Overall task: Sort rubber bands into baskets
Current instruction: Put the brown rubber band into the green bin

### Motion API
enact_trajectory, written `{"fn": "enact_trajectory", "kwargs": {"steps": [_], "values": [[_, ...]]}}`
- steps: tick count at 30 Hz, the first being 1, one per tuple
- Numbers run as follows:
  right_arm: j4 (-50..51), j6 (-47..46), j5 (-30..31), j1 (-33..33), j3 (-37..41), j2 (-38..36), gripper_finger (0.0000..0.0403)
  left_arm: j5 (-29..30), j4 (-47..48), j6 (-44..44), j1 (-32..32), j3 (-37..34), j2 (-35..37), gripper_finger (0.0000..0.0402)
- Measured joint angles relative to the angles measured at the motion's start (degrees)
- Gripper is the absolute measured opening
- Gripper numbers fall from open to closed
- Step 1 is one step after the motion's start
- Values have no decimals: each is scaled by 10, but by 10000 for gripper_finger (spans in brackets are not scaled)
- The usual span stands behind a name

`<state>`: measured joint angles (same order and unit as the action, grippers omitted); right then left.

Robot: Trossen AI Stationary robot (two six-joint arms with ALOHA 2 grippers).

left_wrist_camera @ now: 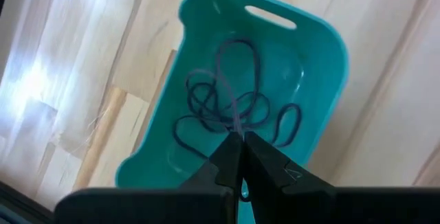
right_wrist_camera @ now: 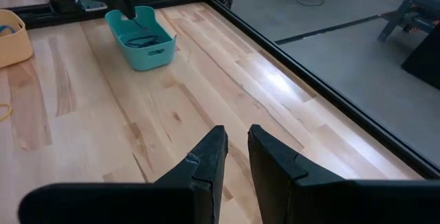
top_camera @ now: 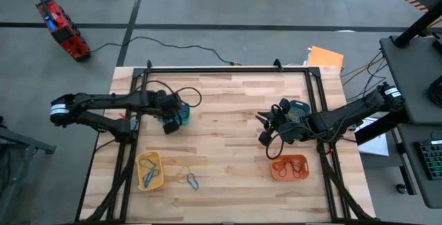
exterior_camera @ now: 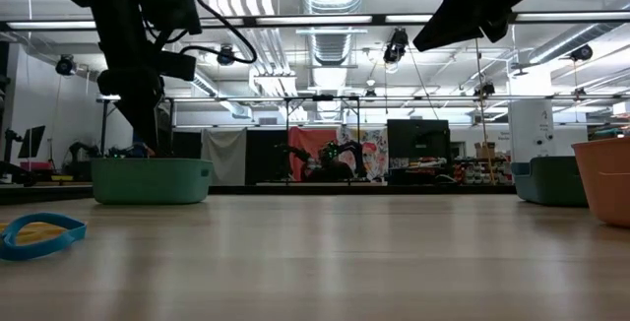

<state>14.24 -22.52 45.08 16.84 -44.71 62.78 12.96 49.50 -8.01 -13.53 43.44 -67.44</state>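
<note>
Teal basket [left_wrist_camera: 302, 66]: seen at the far-left part of the wooden counter [top_camera: 228, 121], with a tangle of dark, greyish bands [left_wrist_camera: 227, 107] already lying inside.

Left fingers [left_wrist_camera: 242, 157]: pressed together just above that basket, a pale thin band [left_wrist_camera: 230, 100] pinched between the tips and dangling into the tangle; release is judged to be the step in hand.

Right fingers [right_wrist_camera: 234, 157]: parted by a narrow gap and held over bare wood at the right-middle of the counter; nothing is seen between them.

Yellow basket [top_camera: 149, 170]: placed near the front-left edge, with only blue bands seen lying in it, so its contents look matched.

Orange basket [top_camera: 289, 167]: placed near the front-right edge, with red-brown bands [top_camera: 290, 164] gathered inside.

Fourth basket [top_camera: 300, 110]: a blue-green tub seen close under the right arm; its contents cannot be made out.

Loose bands [top_camera: 188, 179]: a small cluster, blue and yellow, left on the wood just beside the yellow basket; one blue loop [exterior_camera: 39, 234] is seen lying flat in the low view.

Progress: sorting is judged well along, with most bands already in baskets. Left to do are the drop of the pinched band and the pickup of the few loose loops by the yellow basket.
</note>
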Motion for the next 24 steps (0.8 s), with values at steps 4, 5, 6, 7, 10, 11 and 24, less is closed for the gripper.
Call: {"fn": "enact_trajectory", "kwargs": {"steps": [4, 5, 6, 7, 10, 11, 24], "values": [[0, 0, 0, 0, 0, 0, 57, 0, 1, -1, -10, 0, -5, 0], [0, 0, 0, 0, 0, 0, 57, 0, 1, -3, -13, 0, -8, 0], [0, 0, 0, 0, 0, 0, 57, 0, 2, -5, -16, 0, -13, 0], [0, 0, 0, 0, 0, 0, 57, 0, 5, -9, -19, 0, -18, 0], [0, 0, 0, 0, 0, 0, 57, 0, 10, -21, -23, 0, -37, 0], [0, 0, 0, 0, 0, 0, 57, 0, 11, -22, -23, 0, -44, 0], [1, 0, 0, 0, 0, 0, 57, 0, 25, -32, -23, 8, -103, 27]]}}
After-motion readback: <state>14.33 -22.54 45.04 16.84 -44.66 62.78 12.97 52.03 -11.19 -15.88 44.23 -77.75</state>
